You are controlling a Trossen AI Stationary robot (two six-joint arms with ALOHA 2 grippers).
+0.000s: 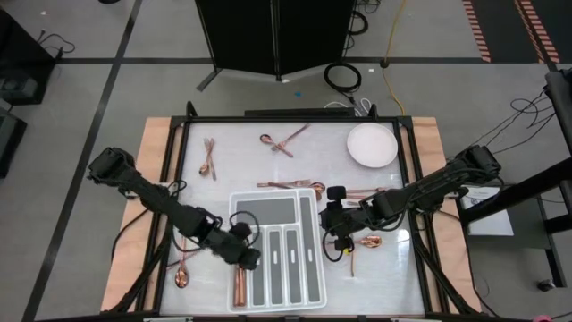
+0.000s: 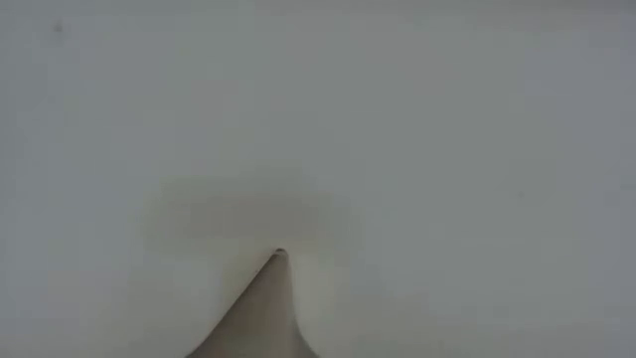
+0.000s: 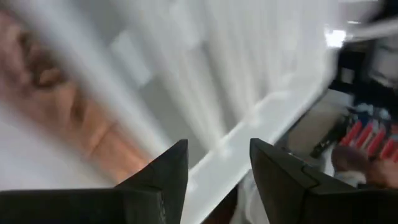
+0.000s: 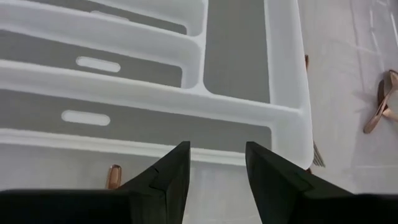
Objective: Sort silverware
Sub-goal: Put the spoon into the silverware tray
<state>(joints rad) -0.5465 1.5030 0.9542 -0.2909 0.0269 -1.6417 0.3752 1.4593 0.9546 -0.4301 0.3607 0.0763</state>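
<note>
Left gripper (image 1: 243,258) sits over the near-left corner of the white divided tray (image 1: 308,300), above its leftmost slot. Fingers (image 3: 163,174) spread apart w/ nothing between them; the wrist view past them is smeared, just white tray walls and a copper streak. Copper pieces lie lengthwise in that leftmost slot, right below the gripper.

Right gripper (image 1: 334,234) hangs just off the tray's right wall, pointing in toward it. Fingers (image 4: 171,171) apart, gap bare, tray rim and grey-lined slots right ahead. Other slots look bare from the high view.

Silverware mostly still loose on the table (image 1: 402,277): a pair (image 1: 209,159) at far left, a crossed pair (image 1: 281,141) at far centre, a bunch (image 1: 290,185) touching the tray's far edge, a few more (image 1: 362,191) running under the right arm, pieces (image 1: 369,242) near the right gripper, and a spoon (image 1: 181,275) near left, outside the tray, under the left arm.

Round white plate (image 1: 371,145) sits far right, well apart from both grippers. Right arm crosses over the silverware on its side, so part of it is hidden. Low view is a pale blur, tells nothing.
</note>
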